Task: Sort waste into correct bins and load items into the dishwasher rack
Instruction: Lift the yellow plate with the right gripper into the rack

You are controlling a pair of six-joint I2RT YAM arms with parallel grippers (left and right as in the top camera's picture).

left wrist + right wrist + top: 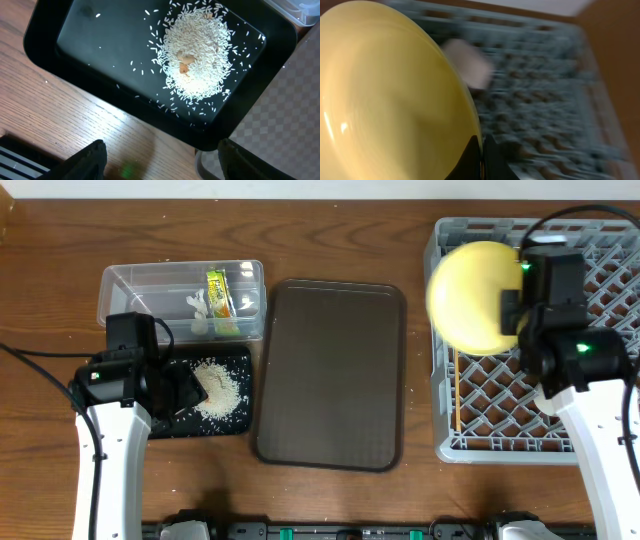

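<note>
My right gripper is shut on the rim of the round yellow plate, held broad side up above the left side of the grey dishwasher rack. In the right wrist view the fingertips pinch the plate at its edge, gripper, over the blurred rack. Wooden chopsticks lie in the rack. My left gripper hovers open over the near edge of the black tray, which holds the rice pile. The left wrist view shows the rice in the tray, with my gripper empty.
The clear tub at the back left holds the green-yellow wrapper and white scraps. A large dark brown serving tray lies between the black tray and the rack. A pale blurred shape shows in the rack.
</note>
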